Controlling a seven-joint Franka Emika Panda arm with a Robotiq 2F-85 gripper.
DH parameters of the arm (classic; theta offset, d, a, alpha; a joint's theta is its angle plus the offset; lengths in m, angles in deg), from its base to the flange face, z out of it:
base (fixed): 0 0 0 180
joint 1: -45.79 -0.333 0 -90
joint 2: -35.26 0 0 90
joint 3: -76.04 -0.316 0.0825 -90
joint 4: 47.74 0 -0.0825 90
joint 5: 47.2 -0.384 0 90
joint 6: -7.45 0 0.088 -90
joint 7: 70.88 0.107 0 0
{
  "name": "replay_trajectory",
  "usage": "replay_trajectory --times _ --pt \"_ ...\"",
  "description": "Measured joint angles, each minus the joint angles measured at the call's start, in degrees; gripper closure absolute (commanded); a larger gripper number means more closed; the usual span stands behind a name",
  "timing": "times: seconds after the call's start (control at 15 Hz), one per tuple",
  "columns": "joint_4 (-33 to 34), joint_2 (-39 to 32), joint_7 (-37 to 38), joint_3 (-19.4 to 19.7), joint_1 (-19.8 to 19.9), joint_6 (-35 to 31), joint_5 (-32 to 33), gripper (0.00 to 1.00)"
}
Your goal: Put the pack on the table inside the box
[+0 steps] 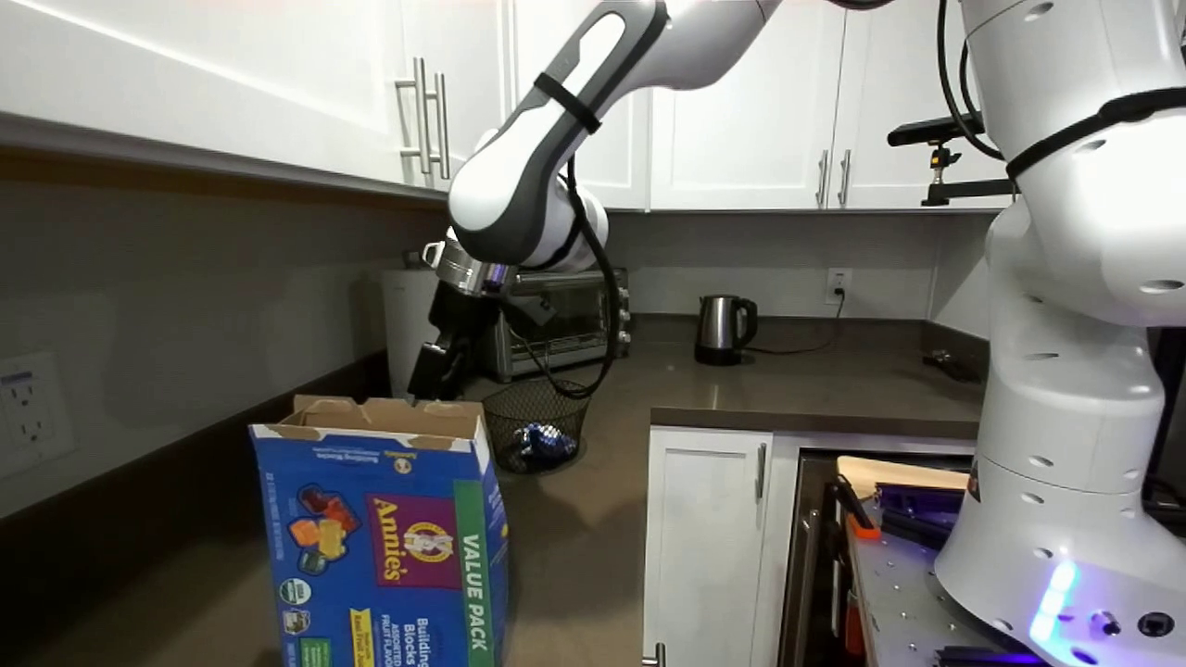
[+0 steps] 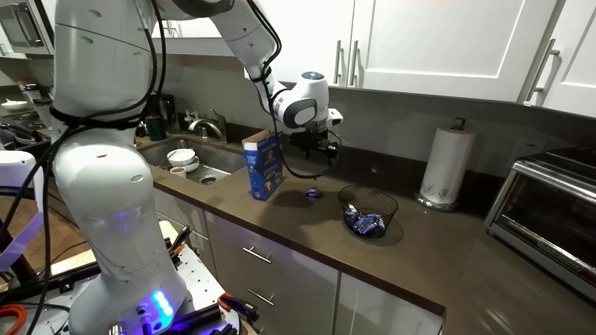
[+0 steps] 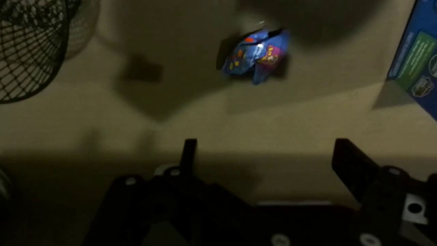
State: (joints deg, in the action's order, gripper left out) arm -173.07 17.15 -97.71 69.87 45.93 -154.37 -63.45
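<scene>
One pack lies on the table between the box and the basket, apart from both. Its blue foil looks crumpled in the wrist view, with bits of red, orange and yellow print. The box stands on end, its top open, brown flaps showing above the blue front in an exterior view. Shiny blue wrappers lie in the basket, which is black wire mesh. The claw hangs above the table, near the box; its fingers stand wide apart, with table showing between the tips, and the pack lies away from them. It ends the arm, which stands beside the table. Past the basket are a paper roll and a toaster oven. On the box's other side is a sink with white bowls and a cup in it and a tap at its back edge. A kettle stands on the table too, right of the oven in an exterior view. White cabinets hang above.
</scene>
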Motion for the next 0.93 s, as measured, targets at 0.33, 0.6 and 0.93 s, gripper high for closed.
replay_trajectory --times 0.33,0.6,0.93 --pt "-2.8 -3.1 1.2 -4.5 2.3 -1.6 -0.1 0.00" --pt "-3.1 -8.9 4.3 -5.5 1.7 -3.6 2.3 0.00" --pt "-1.2 -14.0 9.4 -3.1 0.4 -7.0 9.4 0.00"
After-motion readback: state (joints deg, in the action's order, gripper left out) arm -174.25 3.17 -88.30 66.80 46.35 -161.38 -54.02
